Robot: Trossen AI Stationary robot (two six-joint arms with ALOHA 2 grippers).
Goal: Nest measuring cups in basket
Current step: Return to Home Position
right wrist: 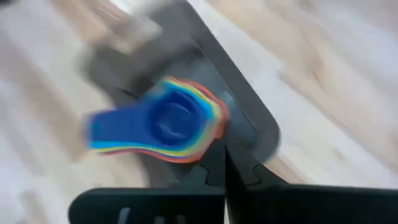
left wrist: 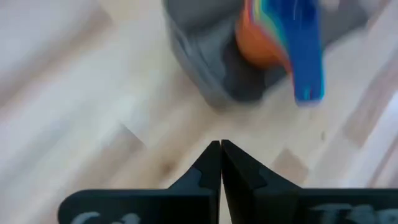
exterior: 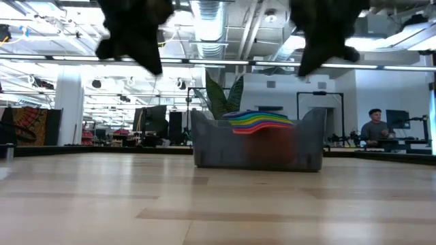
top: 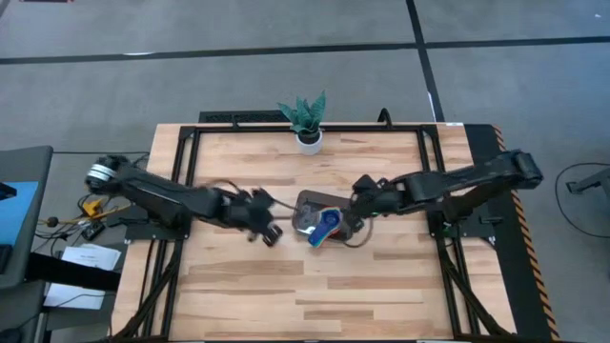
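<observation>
The cups (exterior: 259,121) lie nested in the basket (exterior: 218,153) at the middle of the tabletop (top: 381,286), the blue handle (left wrist: 308,68) reaching over its rim. The left tool (left wrist: 220,144) and right tool (right wrist: 224,148), both closed and empty, flank it. Each should be raised clear before being drawn home, lest the handle be snagged.

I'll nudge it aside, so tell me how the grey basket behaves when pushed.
The basket sits flat and wide on the smooth table, so it probably slides rather than tips. Translucent plastic, likely light. The stacked measuring cups rise above its rim and may shift.
</observation>
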